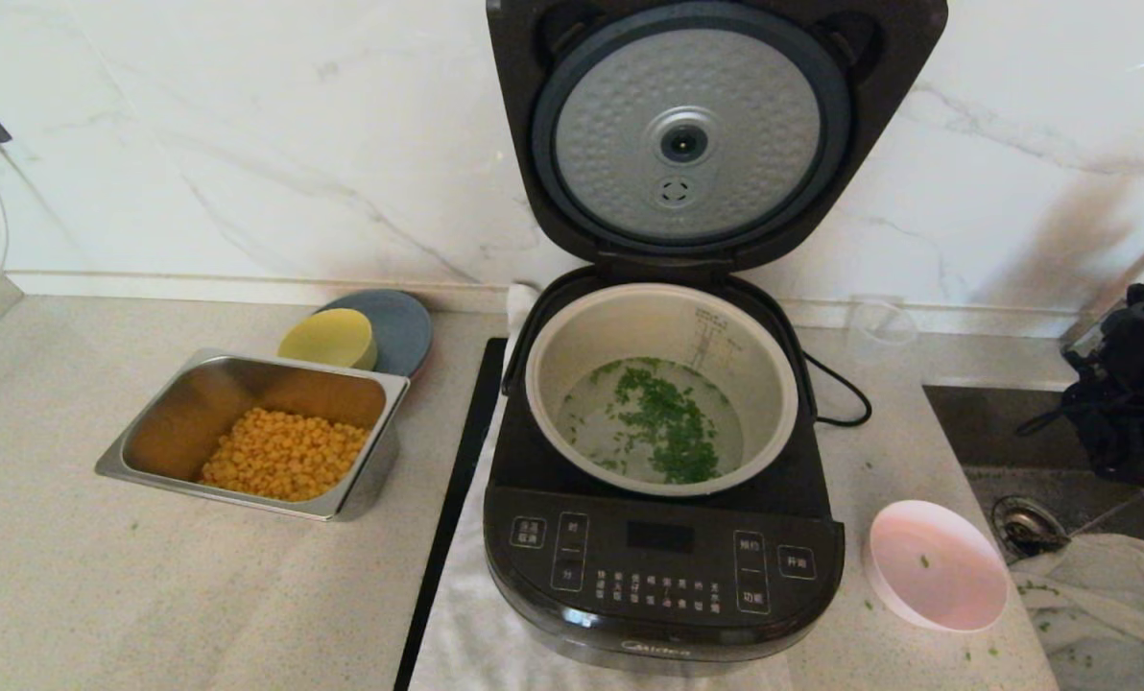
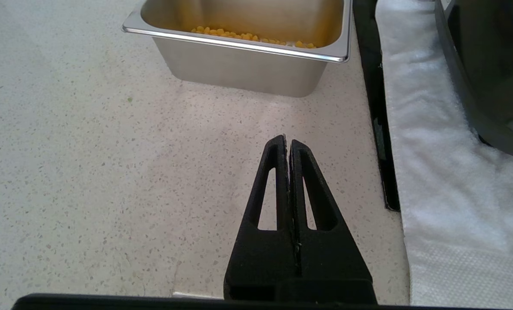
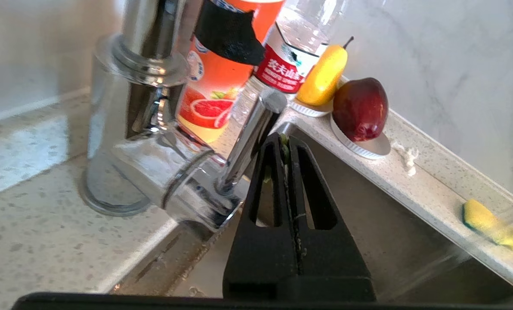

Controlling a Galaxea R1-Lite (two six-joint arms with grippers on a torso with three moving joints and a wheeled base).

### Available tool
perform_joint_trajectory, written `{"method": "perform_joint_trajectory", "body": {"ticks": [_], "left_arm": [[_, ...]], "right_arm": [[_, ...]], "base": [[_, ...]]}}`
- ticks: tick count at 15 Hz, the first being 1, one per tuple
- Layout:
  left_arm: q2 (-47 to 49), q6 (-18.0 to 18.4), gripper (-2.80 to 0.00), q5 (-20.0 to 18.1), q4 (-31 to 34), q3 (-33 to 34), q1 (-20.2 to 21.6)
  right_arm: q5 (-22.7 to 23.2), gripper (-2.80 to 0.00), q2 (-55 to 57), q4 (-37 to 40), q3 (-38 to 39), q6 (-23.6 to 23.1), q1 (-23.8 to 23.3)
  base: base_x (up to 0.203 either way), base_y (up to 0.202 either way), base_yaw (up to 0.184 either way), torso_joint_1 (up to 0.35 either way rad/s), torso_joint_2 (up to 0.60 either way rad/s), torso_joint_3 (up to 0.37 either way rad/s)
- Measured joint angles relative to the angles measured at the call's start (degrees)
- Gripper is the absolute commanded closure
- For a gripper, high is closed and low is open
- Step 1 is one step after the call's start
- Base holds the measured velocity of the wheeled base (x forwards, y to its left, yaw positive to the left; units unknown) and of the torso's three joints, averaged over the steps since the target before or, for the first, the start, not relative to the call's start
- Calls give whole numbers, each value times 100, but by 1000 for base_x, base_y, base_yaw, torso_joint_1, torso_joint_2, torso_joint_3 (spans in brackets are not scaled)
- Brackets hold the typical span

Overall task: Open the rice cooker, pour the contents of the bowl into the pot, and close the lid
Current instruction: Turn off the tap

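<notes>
Here, the rice cooker (image 1: pixel 663 537) sits at the centre of a speckled counter (image 1: pixel 102 595), and its lid (image 1: pixel 697 134) stands fully upright at the far side against a marble wall, showing the dimpled silver disc on its underside. Because the lid is raised, the pale grey-beige pot (image 1: pixel 663 389) is open to view; the contents (image 1: pixel 663 417), finely chopped green herb bits, lie scattered in shallow liquid at its bottom. The small pink-white bowl (image 1: pixel 937 566) rests on the counter just right of the cooker's front, tilted and nearly empty with only a fleck or two of green, which suggests the pouring is done and only closing the lid remains. The right gripper (image 3: pixel 285 144) hangs near a chrome tap (image 3: pixel 153 129) by the sink to the right, jaws closed on nothing. The left gripper (image 2: pixel 285 142) hovers low over the counter near a steel tray (image 2: pixel 239 64) of corn, on the left, jaws closed and empty.
</notes>
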Motion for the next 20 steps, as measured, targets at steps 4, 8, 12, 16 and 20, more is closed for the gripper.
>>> {"method": "perform_joint_trajectory", "body": {"ticks": [4,8,12,16,20], "left_arm": [[0,2,0,2,0,0,0],[0,2,0,3,0,0,0],[0,2,0,2,-2,0,0],[0,2,0,2,-1,0,0],[0,1,0,2,0,0,0]], "right_arm": [[-5,0,9,-71,-39,-128,13],[-9,0,24,-83,-207,-263,23],[-9,0,50,-84,-240,-310,63],[-9,0,61,-85,-227,-307,146],[28,0,-366,-267,493,-273,307]], "base": [[0,0,0,0,0,0],[0,0,0,0,0,0],[0,0,0,0,0,0],[0,0,0,0,0,0],[0,0,0,0,0,0]]}}
